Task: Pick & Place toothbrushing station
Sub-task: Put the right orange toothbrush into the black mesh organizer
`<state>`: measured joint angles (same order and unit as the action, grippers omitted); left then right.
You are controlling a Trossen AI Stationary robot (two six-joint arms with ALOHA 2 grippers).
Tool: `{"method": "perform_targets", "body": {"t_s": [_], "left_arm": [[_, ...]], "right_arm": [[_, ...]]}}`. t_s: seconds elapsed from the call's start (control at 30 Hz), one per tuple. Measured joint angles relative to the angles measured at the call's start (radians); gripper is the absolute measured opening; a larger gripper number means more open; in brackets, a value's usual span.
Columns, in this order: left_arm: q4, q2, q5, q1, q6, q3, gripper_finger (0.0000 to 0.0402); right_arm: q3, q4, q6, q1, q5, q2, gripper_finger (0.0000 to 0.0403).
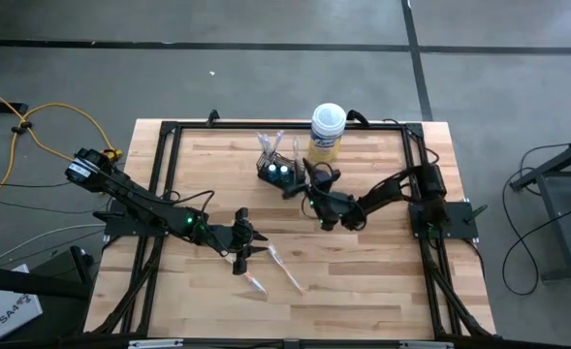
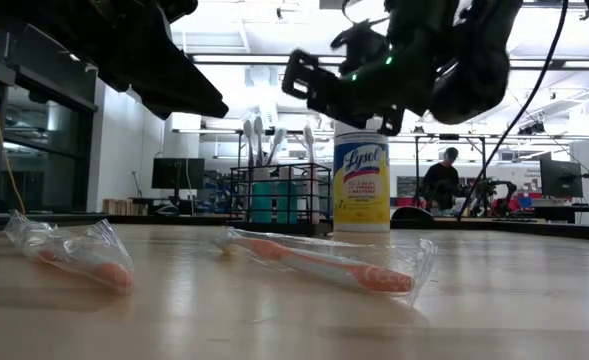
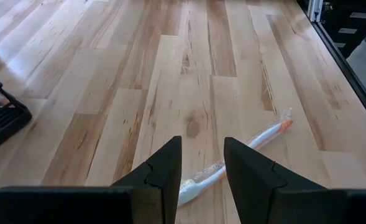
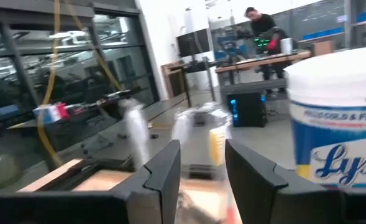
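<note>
While both arms hung over the wooden tabletop, logged as follows.

Left gripper: hovered low over the front middle of the boards; fingers parted by a narrow gap, nothing between them, no contact with anything.

Wrapped toothbrush under it: lay flat in clear wrap, orange tip pointing away, its pale near end showing in the gap between the fingers.

Second wrapped toothbrush: lay flat nearer the front edge, just beside the first and apart from it.

Right gripper: reached in beside the basket, raised off the boards; fingers partly spread, a clear-wrapped item blurred in the gap, grip not possible to tell.

Basket: black wire mesh, stood upright at the back middle, just beside the canister.

Basket contents: pale toothbrushes stood upright, heads above the rim; two white-topped teal bottles sat inside.

Canister: white lid, yellow label, upright at the back edge.

Room behind: a person stood well beyond the table.
</note>
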<state>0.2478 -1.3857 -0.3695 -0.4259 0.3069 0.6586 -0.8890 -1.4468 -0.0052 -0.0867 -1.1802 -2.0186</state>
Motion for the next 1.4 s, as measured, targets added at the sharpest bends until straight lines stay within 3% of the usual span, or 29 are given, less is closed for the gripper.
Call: {"method": "perform_targets", "body": {"t_s": [0.27, 0.47, 0.67, 0.8, 1.0, 1.4], "left_arm": [[0.0, 0.0, 0.097, 0.0, 0.023, 0.0, 0.0116], [0.006, 0.004, 0.128, -0.032, -0.042, 0.0, 0.0116], [0.071, 0.029, 0.105, -0.075, -0.071, 0.0, 0.0116], [0.101, 0.054, 0.103, -0.091, -0.071, 0.0, 0.0116], [0.12, 0.072, 0.104, -0.113, -0.063, 0.0, 0.0116], [0.127, 0.072, 0.104, -0.114, -0.012, 0.0, 0.0116]], "right_arm": [[-0.002, 0.11, -0.038, -0.183, 0.0, 0.086, 0.0119], [-0.003, 0.278, -0.08, -0.328, -0.07, 0.209, 0.0118], [-0.01, 0.575, 0.119, -0.436, -0.068, 0.306, 0.0118], [-0.041, 0.782, 0.298, -0.474, 0.029, 0.307, 0.0118], [-0.102, 1.124, 0.665, -0.471, 0.315, 0.292, 0.0118], [-0.104, 1.18, 0.939, -0.461, 0.641, 0.184, 0.0118]]}}
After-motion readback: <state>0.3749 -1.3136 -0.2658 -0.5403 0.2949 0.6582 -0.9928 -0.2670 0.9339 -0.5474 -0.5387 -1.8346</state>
